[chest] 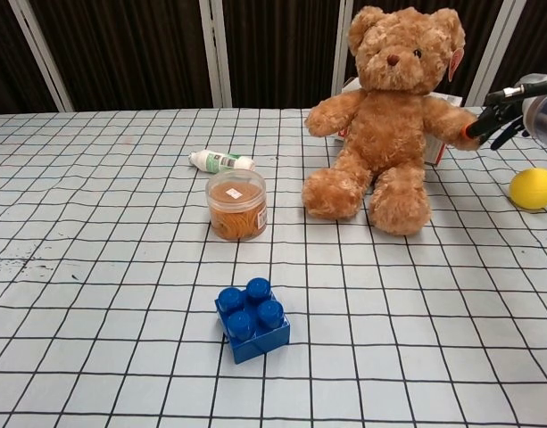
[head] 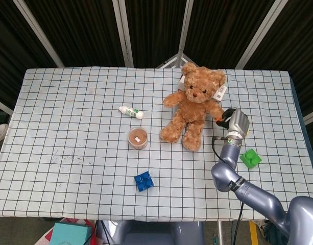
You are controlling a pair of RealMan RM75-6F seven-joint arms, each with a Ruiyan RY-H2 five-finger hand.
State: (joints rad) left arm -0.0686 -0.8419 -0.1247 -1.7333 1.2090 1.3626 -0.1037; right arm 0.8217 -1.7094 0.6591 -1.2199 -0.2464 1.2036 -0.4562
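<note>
Nearest on the checked tablecloth [chest: 95, 357] sits a blue building block [chest: 252, 318], studs up, well apart from the rest. Further back and a little left of it stands a clear round tub [chest: 236, 204] with orange-brown contents and a small white label on its lid. Just behind the tub lies a white tube [chest: 221, 160] on its side, with green print. To the right, a green block [head: 250, 158] shows in the head view beside the robot's forearm, and the chest view shows a yellow ball [chest: 534, 188] at the right edge of the cloth. The teddy bear [chest: 393, 116] sits upright a little right of the table's middle, toward the back, legs forward, arms spread, a tag hanging at one ear. Behind it a white box [chest: 441, 103] with red print is mostly hidden. The right hand [chest: 507, 116] is at the bear's outstretched paw on the right side of the scene; its dark fingers [chest: 484, 124] close on the tip of that paw, pinching it, with an orange-red fingertip pad touching the fur. The left hand appears in neither view. Beyond the table's far edge are dark curtains and pale metal struts [head: 124, 31].
</note>
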